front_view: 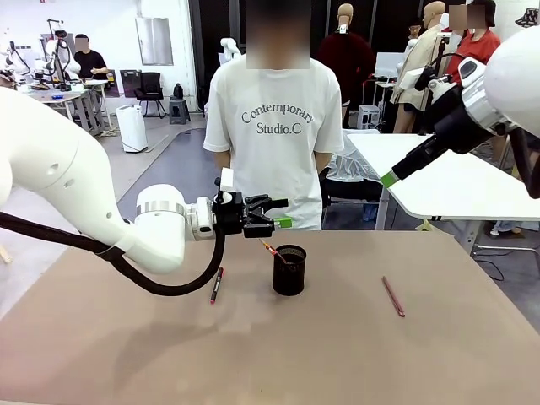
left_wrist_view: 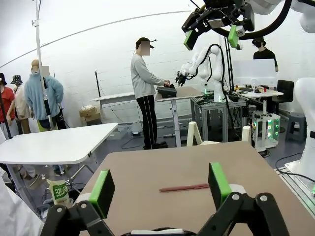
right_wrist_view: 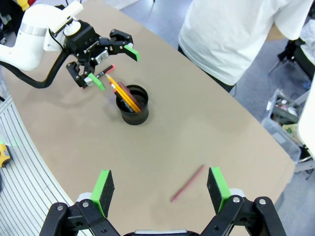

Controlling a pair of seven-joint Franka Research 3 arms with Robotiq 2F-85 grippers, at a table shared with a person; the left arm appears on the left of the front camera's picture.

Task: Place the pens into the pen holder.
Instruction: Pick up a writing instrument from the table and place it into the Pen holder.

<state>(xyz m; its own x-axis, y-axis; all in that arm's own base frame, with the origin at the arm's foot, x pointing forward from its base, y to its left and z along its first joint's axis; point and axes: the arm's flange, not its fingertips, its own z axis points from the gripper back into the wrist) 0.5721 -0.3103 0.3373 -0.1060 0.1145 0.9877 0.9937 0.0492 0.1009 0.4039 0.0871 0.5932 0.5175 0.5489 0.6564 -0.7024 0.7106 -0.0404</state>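
The pen holder (front_view: 289, 272) is a black mesh cup at the table's middle. A yellow-orange pen (right_wrist_view: 121, 92) leans in the holder (right_wrist_view: 133, 108), its top end sticking out toward my left gripper. My left gripper (front_view: 268, 214) hangs open just above and left of the cup with nothing between its fingers (right_wrist_view: 129, 49). A black pen with red ends (front_view: 217, 285) lies on the table left of the cup. A reddish-pink pen (front_view: 393, 296) lies to its right, and shows beyond my left gripper's pads (left_wrist_view: 184, 187). My right gripper (right_wrist_view: 160, 184) is open, high above the pink pen (right_wrist_view: 187, 183).
A person in a white T-shirt (front_view: 274, 126) stands at the table's far edge, hands out of sight. The brown tabletop (front_view: 354, 354) has free room in front of the cup. White tables (front_view: 456, 181) stand beyond the far right corner.
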